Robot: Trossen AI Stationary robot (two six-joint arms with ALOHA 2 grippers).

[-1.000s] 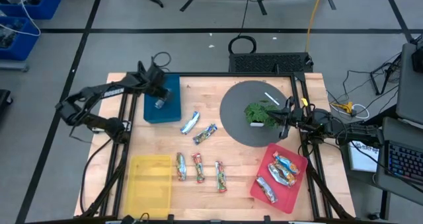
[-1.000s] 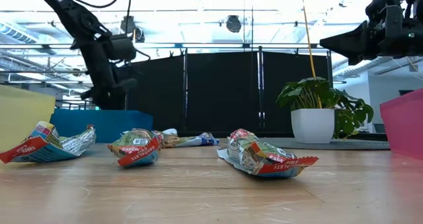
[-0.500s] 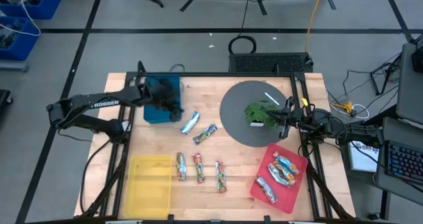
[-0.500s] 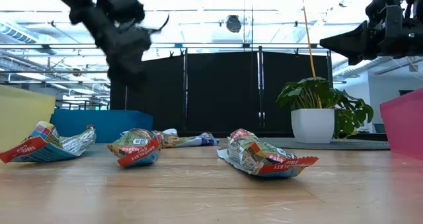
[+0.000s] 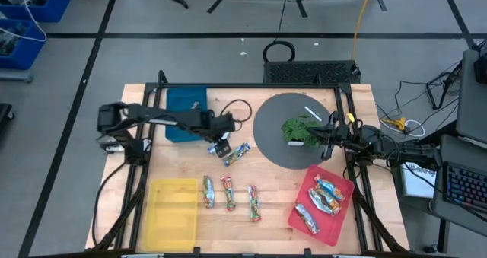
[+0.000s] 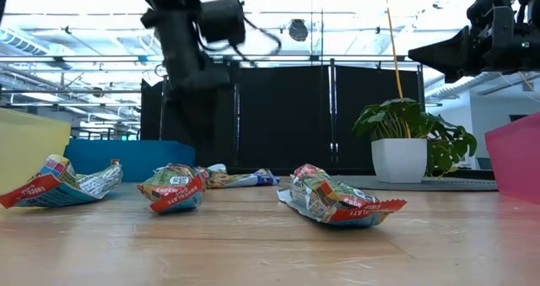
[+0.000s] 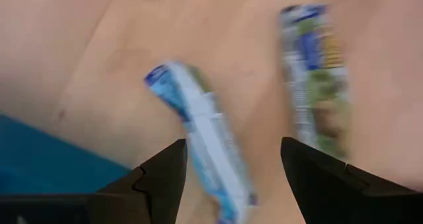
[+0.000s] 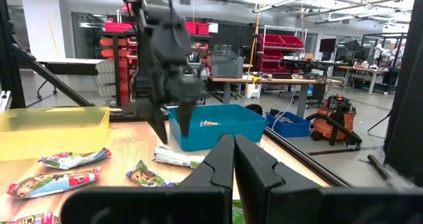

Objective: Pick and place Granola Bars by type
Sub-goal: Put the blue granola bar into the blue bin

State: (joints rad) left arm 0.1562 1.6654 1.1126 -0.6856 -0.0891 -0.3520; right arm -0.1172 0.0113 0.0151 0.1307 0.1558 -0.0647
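Here we find the left pincer (image 7: 231, 164) spread open, poised above a slim silver-blue foil-wrapped granola bar (image 7: 201, 135) lying flat on wood between its fingers. We judge it light, crinkly, slippery (grip mid-length, across the narrow width). Right pincer (image 8: 232, 159) waits closed.

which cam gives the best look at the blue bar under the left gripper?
Left wrist view: the blue bar fills the frame between the open left gripper. High view hides most of it under that gripper. Low view shows only a far-off sliver. Right wrist view shows it small beside the blue tray.
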